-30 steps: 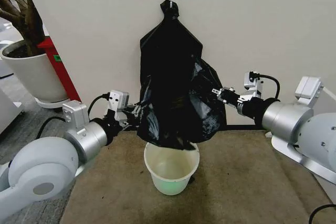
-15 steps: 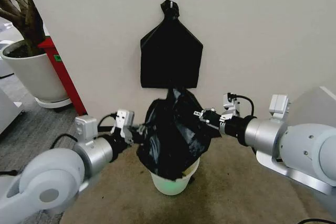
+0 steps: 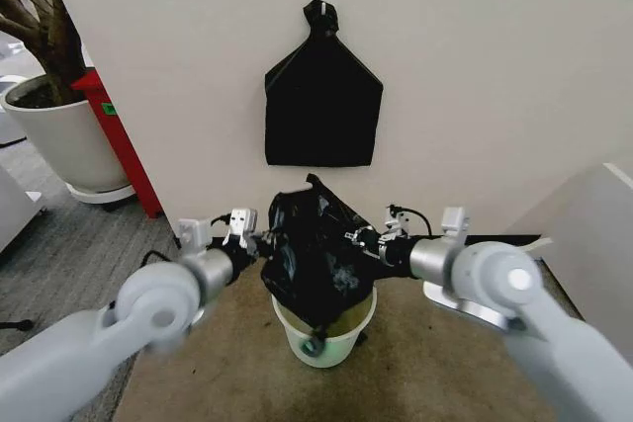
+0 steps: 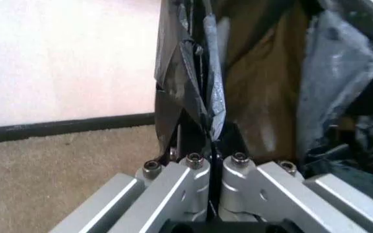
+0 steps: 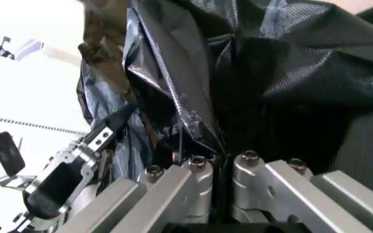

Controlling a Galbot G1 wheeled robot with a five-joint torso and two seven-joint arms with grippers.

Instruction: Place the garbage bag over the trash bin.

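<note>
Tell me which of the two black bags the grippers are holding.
The crinkled, glossy garbage bag hanging into the bin. The left gripper and right gripper pinch its opposite edges. The flat, smooth bag hangs on the wall, untouched.

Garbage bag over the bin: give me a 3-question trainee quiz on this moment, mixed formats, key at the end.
1. True or false: each claw, left claw and right claw, is shut on an edge of the garbage bag.
2. Multiple choice: where is the bag's lower end? A) flat on the carpet beside the bin B) hanging down into the trash bin C) draped on the plant pot
3. Fill in: the flat black bundle hangs on the ____ behind the bin.

Key: 1 true; 2 B; 3 wall
</note>
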